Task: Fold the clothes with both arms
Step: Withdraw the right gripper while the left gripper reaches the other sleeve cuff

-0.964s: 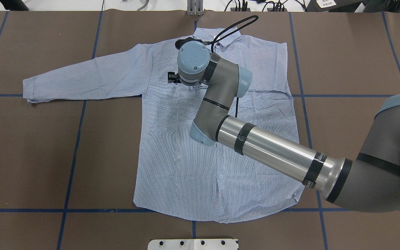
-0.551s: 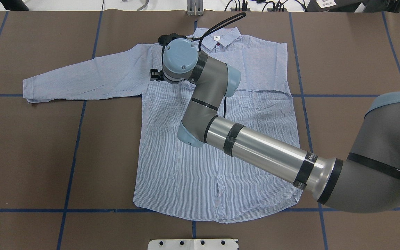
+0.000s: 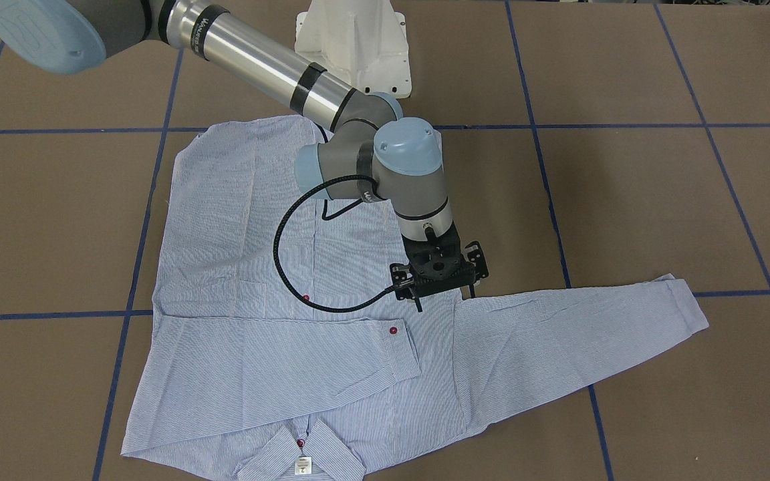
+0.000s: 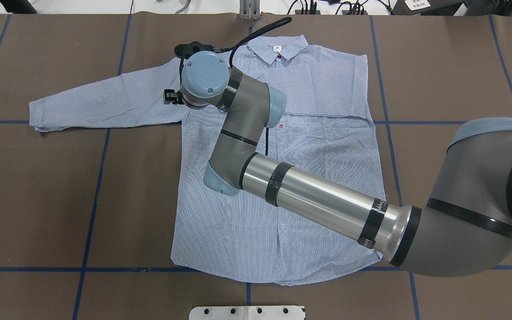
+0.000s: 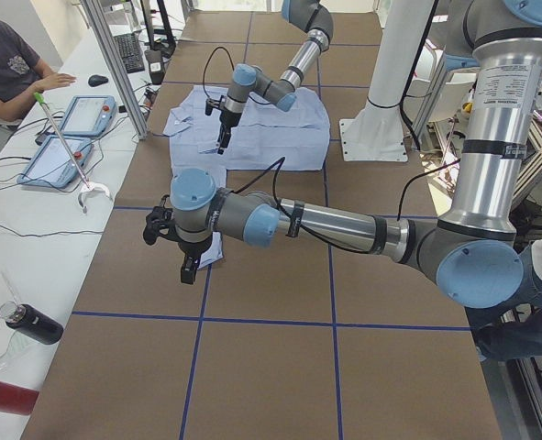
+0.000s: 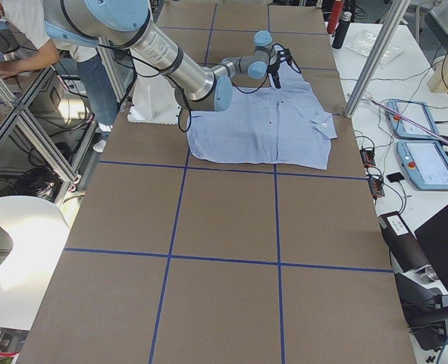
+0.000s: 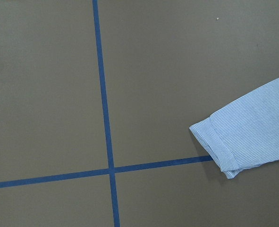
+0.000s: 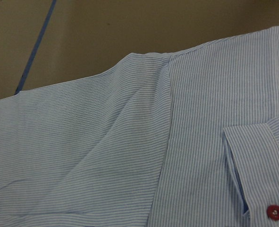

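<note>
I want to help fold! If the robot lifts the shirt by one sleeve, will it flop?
Probably flop: the shirt is thin cloth lying flat with creases. The sleeve would likely rise first, dragging the rest. A push may just wrinkle it.

We see bright, even light from above; the right arm casts only a faint shadow on the shirt. Glare streaks its silver segment. The right wrist view looks dimmer, softer.

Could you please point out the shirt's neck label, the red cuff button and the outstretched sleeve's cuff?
neck label point(image 3: 303, 465): front-facing view, its centre.
red cuff button point(image 3: 393, 330): front-facing view, its centre.
outstretched sleeve's cuff point(image 7: 214, 142): left wrist view, its end band.
</note>
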`<state>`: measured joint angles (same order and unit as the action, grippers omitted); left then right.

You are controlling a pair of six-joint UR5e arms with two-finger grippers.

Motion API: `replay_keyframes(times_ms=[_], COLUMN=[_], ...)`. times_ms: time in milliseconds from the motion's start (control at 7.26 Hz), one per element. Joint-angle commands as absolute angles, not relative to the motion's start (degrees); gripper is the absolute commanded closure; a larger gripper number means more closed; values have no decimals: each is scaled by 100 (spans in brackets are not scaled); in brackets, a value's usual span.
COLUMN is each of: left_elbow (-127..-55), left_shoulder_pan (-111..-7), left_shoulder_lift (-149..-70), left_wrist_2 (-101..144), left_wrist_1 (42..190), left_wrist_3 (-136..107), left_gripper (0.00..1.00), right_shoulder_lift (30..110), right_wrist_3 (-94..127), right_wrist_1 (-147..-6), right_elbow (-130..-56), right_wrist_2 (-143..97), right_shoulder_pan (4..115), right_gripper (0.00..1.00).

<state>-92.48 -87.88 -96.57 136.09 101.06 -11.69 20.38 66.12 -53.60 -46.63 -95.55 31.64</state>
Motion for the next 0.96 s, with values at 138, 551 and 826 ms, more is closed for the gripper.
replay_keyframes(times_ms=[138, 551, 826], left_elbow=[-8317, -8183, -7745], left_shoulder_pan=[-8501, -7378, -6709], left_shoulder_lift=[-9642, -9624, -9633], left_wrist_2=[13588, 13002, 12623], left_wrist_1=[12395, 13558, 14637], left_wrist_3=[-2982, -5537, -6666], left_gripper=[0, 1, 3], right_shoulder_lift=[2074, 2809, 3451], right_wrist_3=[6803, 6209, 5356], right_wrist_1=[-7622, -9102, -9850], right_elbow=[-6078, -7570, -8548], right_wrist_2=[-9789, -10676, -10881], right_shoulder_pan=[3418, 3997, 4323], right_gripper=[2, 1, 1])
